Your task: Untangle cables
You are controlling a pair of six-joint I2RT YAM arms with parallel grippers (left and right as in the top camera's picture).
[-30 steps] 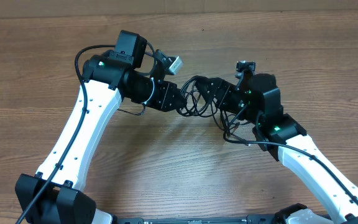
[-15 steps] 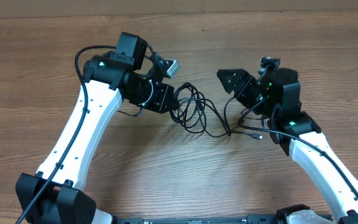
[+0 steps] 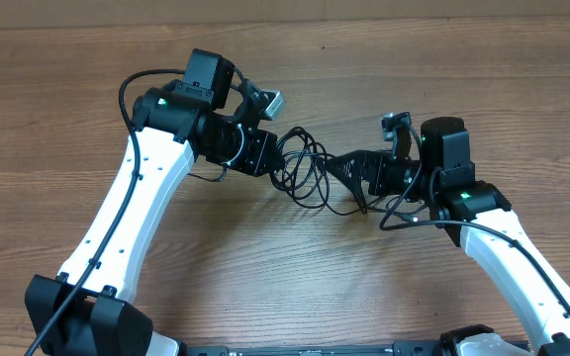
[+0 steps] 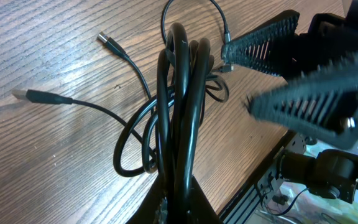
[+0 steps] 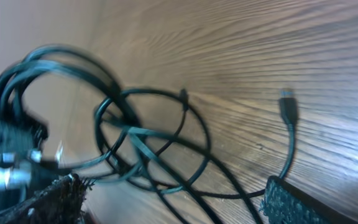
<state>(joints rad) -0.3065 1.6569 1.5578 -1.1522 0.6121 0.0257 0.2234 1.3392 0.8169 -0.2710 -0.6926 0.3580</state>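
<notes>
The cables [image 3: 307, 170] are thin black cords tangled in loops between the two arms. My left gripper [image 3: 268, 156] is shut on the bundle's left end. In the left wrist view the cables [image 4: 182, 112] rise from my left gripper [image 4: 182, 198], and two loose plug ends [image 4: 108, 42] lie on the wood. My right gripper [image 3: 352, 176] stands open at the right side of the tangle. In the right wrist view the cable loops [image 5: 148, 140] lie ahead of and between the fingers [image 5: 291, 202] of my right gripper [image 5: 173, 208], which grip nothing. One plug [image 5: 286, 103] lies at the right.
The wooden table [image 3: 265, 267] carries everything. The right gripper's ribbed fingers [image 4: 263, 46] show close to the bundle in the left wrist view. The table's front edge and frame [image 4: 272, 180] show at that view's lower right.
The right gripper pulled away to the right, then came back low against the tangle with its jaws wider. Some loops now lie spread to the right. The left gripper kept its hold.
</notes>
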